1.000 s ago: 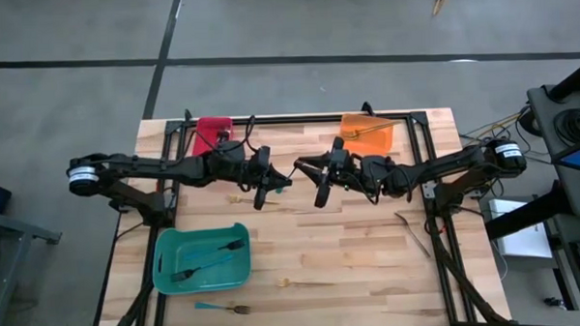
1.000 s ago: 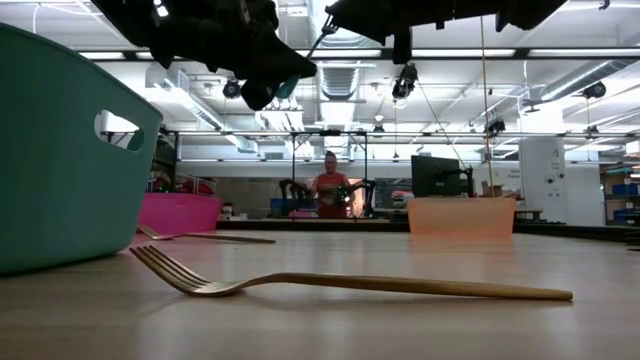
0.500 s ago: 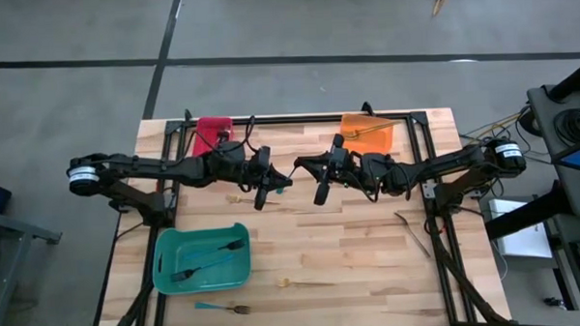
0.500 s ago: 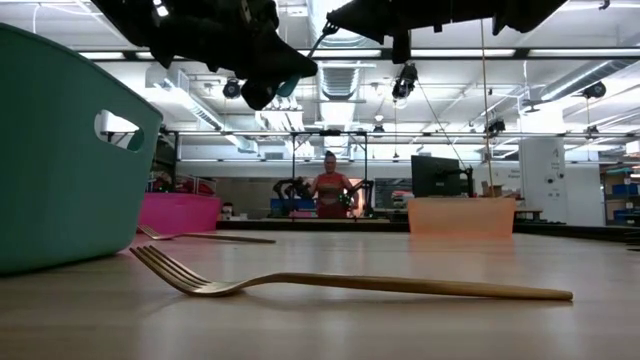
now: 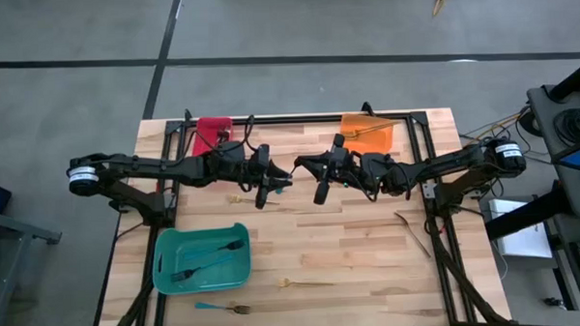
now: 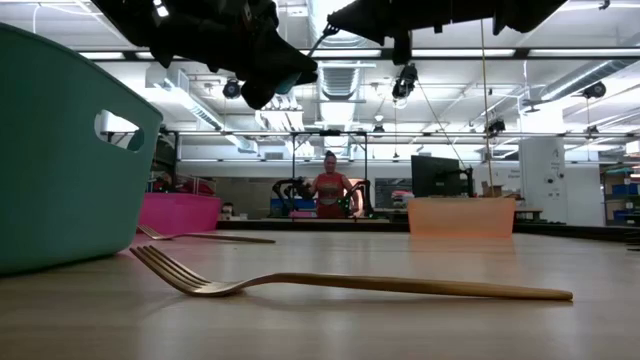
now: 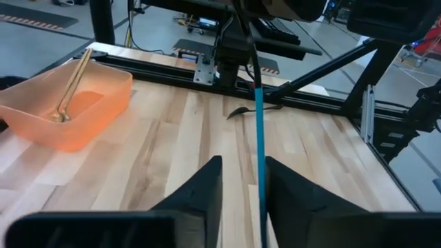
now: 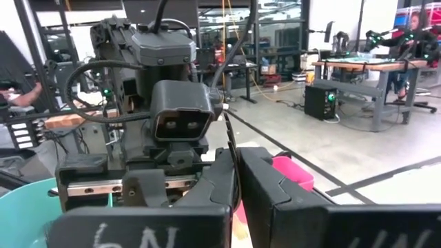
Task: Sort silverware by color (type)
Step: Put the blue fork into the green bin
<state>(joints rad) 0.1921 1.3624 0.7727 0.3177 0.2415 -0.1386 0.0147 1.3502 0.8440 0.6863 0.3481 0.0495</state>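
Observation:
A fork with a bright blue handle [image 7: 258, 124] hangs in the air over the table's middle, between my two grippers. My right gripper [image 8: 236, 155] is shut on it. My left gripper [image 7: 243, 162] faces it, open, and the handle runs between its fingers, close beside one of them. The fork's dark head is at my right gripper's fingertips. In the high view the two grippers, left [image 5: 274, 183] and right [image 5: 308, 172], almost meet. In the low view the fork [image 6: 322, 40] shows as a thin line high above the table. My right gripper pinches the fork between its two fingers, at the end away from my left gripper. Its fingers come roughly level from the table's right side and lie along the fork. The fork is lifted clear of the table. Whether my left gripper touches the handle, I cannot tell.
A teal bin [image 5: 168, 269] at the near left holds two dark forks. A red bin [image 5: 212, 132] and an orange bin [image 5: 371, 133] with a gold fork stand at the far edge. Loose forks lie on the table: gold [image 5: 304, 282], blue [image 5: 223, 308], dark [image 5: 413, 231].

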